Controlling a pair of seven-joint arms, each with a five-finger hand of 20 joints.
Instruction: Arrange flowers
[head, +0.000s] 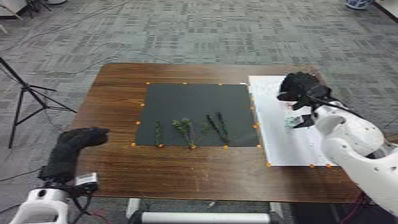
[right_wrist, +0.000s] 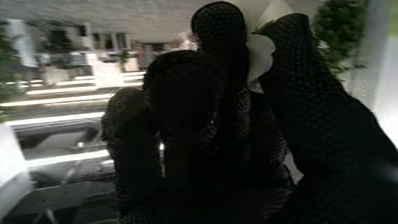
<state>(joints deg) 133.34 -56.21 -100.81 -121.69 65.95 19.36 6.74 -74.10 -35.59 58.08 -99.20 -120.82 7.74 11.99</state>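
Stem, slim, green, upper end toward twelve: dark mat (head: 191, 100), seven o'clock (head: 158, 134).
Sprig (head: 183, 128), leafy, branching: six o'clock.
Stems (head: 221, 130), two, dark green, side by side, slanted toward eleven: five o'clock.
Flower (right_wrist: 259, 57), white-petalled: pinched in right hand (head: 302, 86).

White arms (head: 348, 131), black gloves (head: 84, 137), seemingly mesh

And here the black-gloved right hand (head: 304, 87) hides part of the long white rectangular sheet (head: 286, 146); a small pale-green thing (head: 292, 121) there is too tiny to name! Over in the right wrist view, a white-petalled flower (right_wrist: 260, 56) sits partly behind that hand, cut off by the top edge.
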